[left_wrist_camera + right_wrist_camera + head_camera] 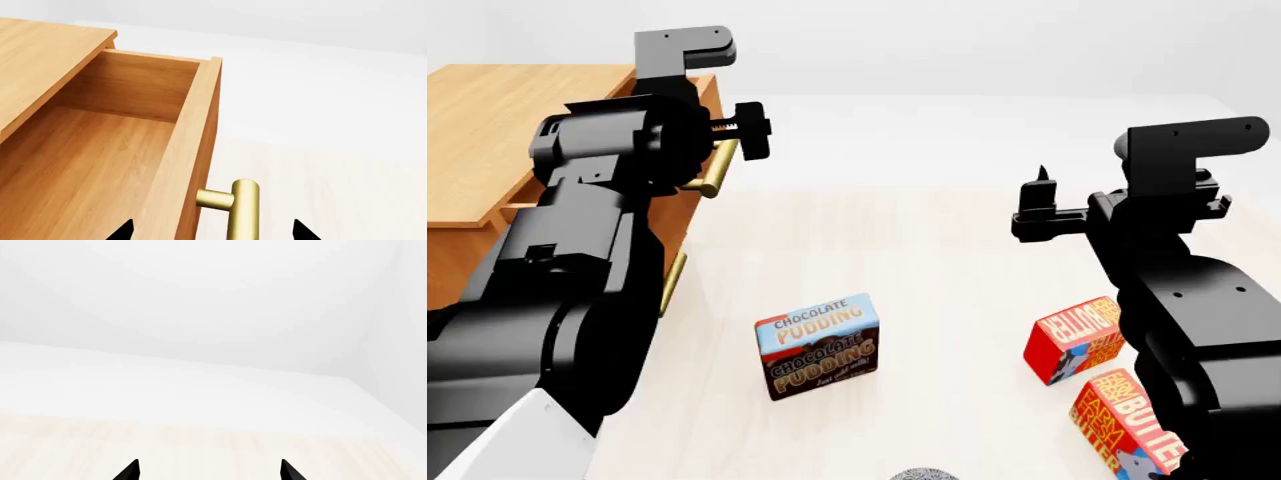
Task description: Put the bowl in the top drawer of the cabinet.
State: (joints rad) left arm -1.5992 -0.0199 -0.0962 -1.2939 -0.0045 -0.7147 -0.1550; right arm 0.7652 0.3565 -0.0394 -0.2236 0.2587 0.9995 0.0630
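Head view, left to right: the cabinet (494,130) at ten o'clock, its top drawer (100,160) pulled open; the left gripper (212,231) spread around the brass handle (241,210), the right gripper (208,471) open, empty. The bowl (924,473) peeks at six o'clock; releasing the handle cleanly seems wise.

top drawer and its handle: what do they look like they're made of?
Top drawer: light-brown wood by the look, with visible lengthwise grain on the floor and walls and a matte, unglossed finish. Handle: a round bar on a short post, brass-coloured metal apparently, with a satin sheen and soft highlights. Both are simulator renders, so these are only appearances.
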